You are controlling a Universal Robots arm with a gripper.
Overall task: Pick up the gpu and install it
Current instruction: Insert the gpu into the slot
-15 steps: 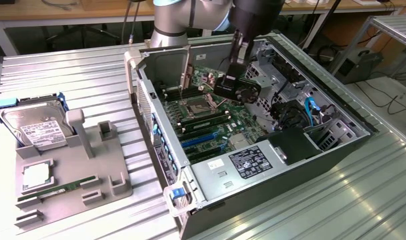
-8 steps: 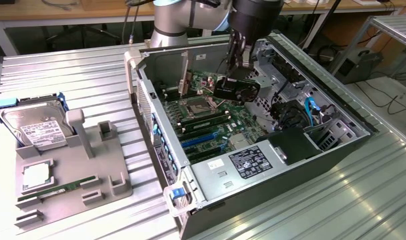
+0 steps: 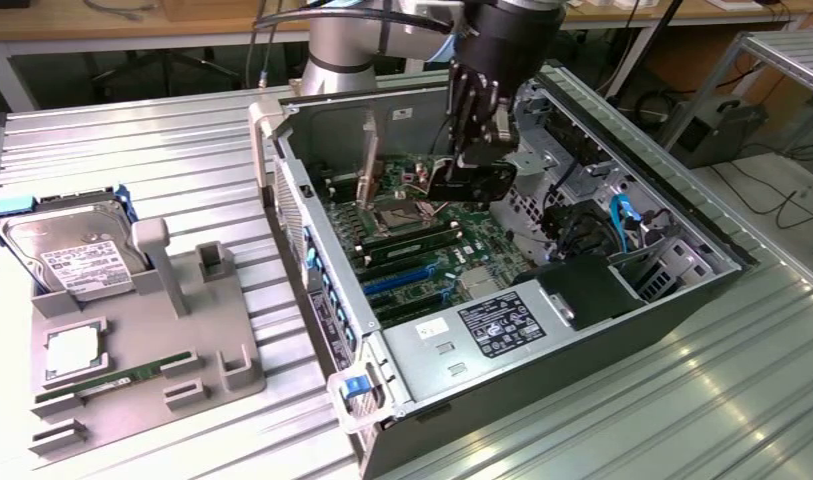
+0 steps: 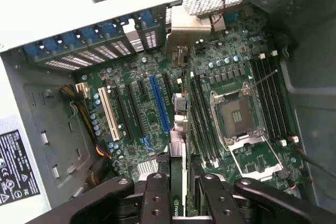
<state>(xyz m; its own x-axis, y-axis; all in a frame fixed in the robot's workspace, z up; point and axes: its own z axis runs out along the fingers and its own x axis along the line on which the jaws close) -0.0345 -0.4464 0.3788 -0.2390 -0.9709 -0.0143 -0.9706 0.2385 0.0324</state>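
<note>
The gpu [image 3: 468,178], a dark card with a black shroud, hangs inside the open computer case [image 3: 420,350] above the motherboard [image 3: 433,245]. My gripper [image 3: 477,148] comes down from above and is shut on its upper edge. The wrist view sees the gpu [image 4: 178,129] edge-on between my black fingers [image 4: 156,200], its silver end bracket [image 4: 191,24] toward the case's rear slot openings. The card hovers between the long blue expansion slot [image 4: 159,103] and the memory slots [image 4: 202,124], apart from the board.
The CPU socket [image 4: 236,116] lies open beside the memory slots. A white slot [image 4: 108,114] lies beyond the blue one. On the exterior view's left, a grey tray [image 3: 226,375] holds a silver hard drive [image 3: 73,255], a processor [image 3: 73,350] and a green memory stick [image 3: 126,375]. Drive cages and cables [image 3: 620,225] crowd the case's far side.
</note>
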